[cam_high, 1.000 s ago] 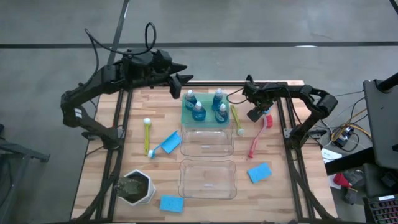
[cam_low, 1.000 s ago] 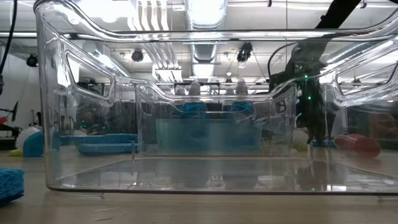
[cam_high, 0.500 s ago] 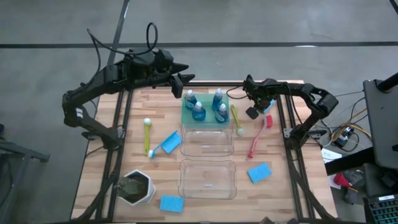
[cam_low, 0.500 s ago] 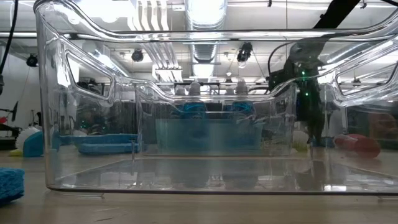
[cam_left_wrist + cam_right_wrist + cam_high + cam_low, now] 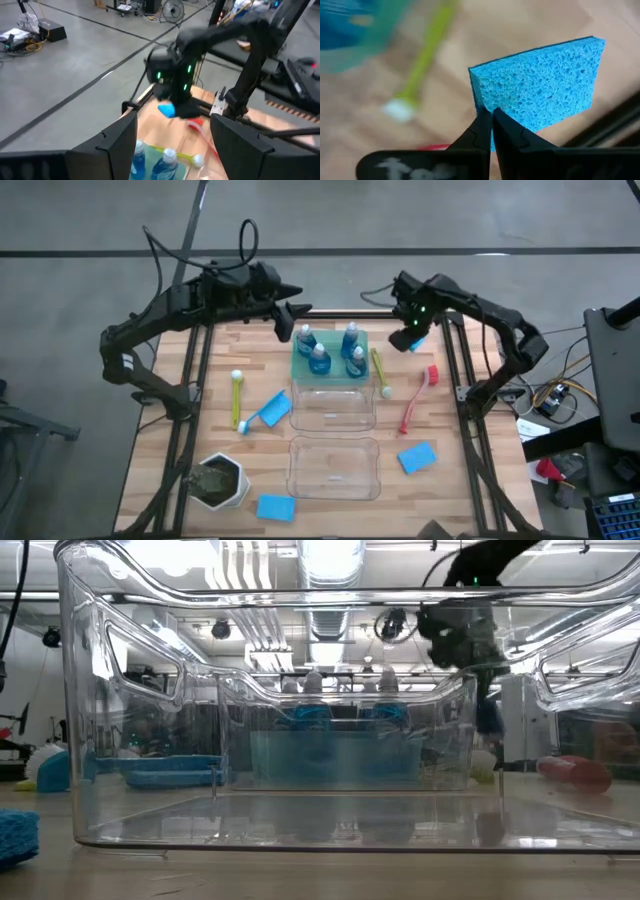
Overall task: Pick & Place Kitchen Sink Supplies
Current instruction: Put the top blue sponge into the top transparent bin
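I saw the right gripper (image 5: 409, 340) had lifted, pinching a blue sponge (image 5: 540, 90), off the table's far right. The left gripper (image 5: 297, 311) stayed spread open behind the bottles (image 5: 330, 350).

Bright blue sponge (image 5: 540, 85), yellow-green brush (image 5: 379, 370), pink-red brush (image 5: 418, 398), green tray (image 5: 300, 360).
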